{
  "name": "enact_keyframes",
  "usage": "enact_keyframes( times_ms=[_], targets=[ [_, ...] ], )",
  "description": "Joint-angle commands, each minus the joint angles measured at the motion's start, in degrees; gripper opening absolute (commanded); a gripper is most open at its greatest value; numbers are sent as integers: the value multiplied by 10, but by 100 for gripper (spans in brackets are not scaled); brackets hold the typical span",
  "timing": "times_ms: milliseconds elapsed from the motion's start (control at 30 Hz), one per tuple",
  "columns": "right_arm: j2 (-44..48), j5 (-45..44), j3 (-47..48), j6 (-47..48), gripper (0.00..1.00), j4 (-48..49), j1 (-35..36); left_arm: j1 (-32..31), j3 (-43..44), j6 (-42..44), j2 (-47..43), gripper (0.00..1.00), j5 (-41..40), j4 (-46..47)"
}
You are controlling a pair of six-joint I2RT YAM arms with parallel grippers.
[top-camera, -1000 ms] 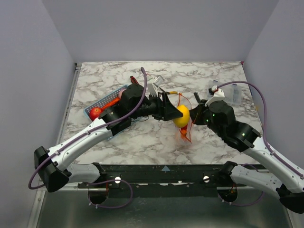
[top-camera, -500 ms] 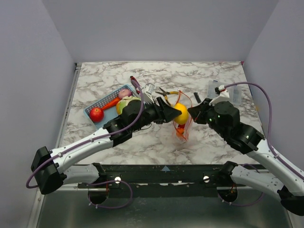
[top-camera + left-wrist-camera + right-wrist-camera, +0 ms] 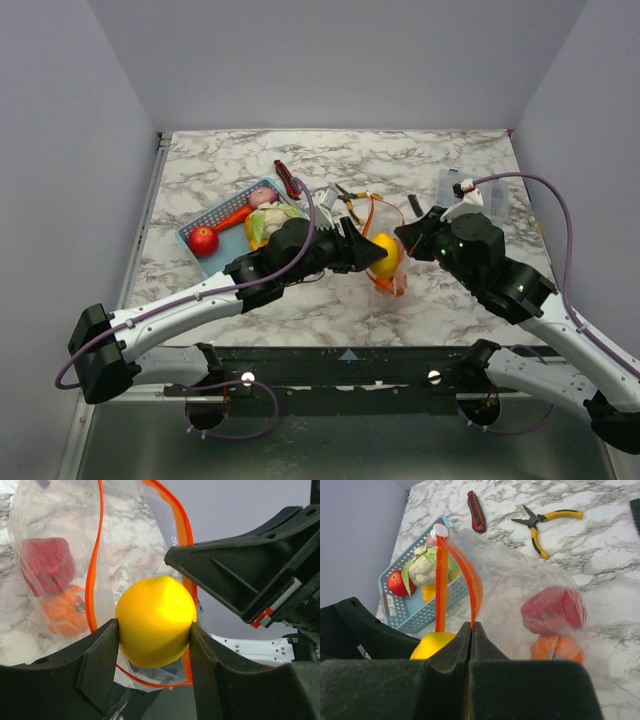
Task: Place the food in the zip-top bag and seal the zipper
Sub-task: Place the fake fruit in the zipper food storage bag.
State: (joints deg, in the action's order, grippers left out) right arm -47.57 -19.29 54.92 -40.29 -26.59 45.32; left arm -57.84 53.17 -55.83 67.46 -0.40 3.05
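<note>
My left gripper (image 3: 378, 254) is shut on a yellow fruit (image 3: 388, 252), held at the mouth of the zip-top bag (image 3: 392, 282). In the left wrist view the fruit (image 3: 156, 620) sits between both black fingers (image 3: 102, 655), and the orange-red zipper (image 3: 91, 565) loops around it. A red piece (image 3: 47, 562) and an orange piece (image 3: 62, 615) lie inside the bag (image 3: 55, 525). My right gripper (image 3: 471, 628) is shut on the zipper (image 3: 440, 580) and holds the bag's rim up. More food lies in the blue basket (image 3: 192, 228): a red fruit (image 3: 203, 240), a cauliflower (image 3: 268, 222) and a carrot (image 3: 233, 215).
A dark red-handled knife (image 3: 288, 178) and yellow-handled pliers (image 3: 350, 198) lie behind the bag. A rigid clear box (image 3: 482, 192) stands at the back right, behind my right arm. The basket (image 3: 420, 616) sits left of the bag.
My left arm has lowered slightly, uncovering more of the basket. The yellow fruit stays at the bag's mouth and has sunk slightly. The right gripper keeps its hold on the rim.
</note>
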Motion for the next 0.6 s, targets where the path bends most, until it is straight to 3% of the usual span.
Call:
enact_keyframes(
  times_ms=[0,167,433,567],
  targets=[
    [0,-21,0,6,0,11,3,-9,-1,12,-16,36,0,-25],
    [-3,-18,-2,8,0,11,3,-10,-4,14,-26,62,3,-30],
    [-2,-15,-3,10,0,11,3,-10,14,28,-34,83,3,-64],
    [-1,-15,-5,11,0,11,4,-9,23,37,-45,85,3,-79]
  ],
)
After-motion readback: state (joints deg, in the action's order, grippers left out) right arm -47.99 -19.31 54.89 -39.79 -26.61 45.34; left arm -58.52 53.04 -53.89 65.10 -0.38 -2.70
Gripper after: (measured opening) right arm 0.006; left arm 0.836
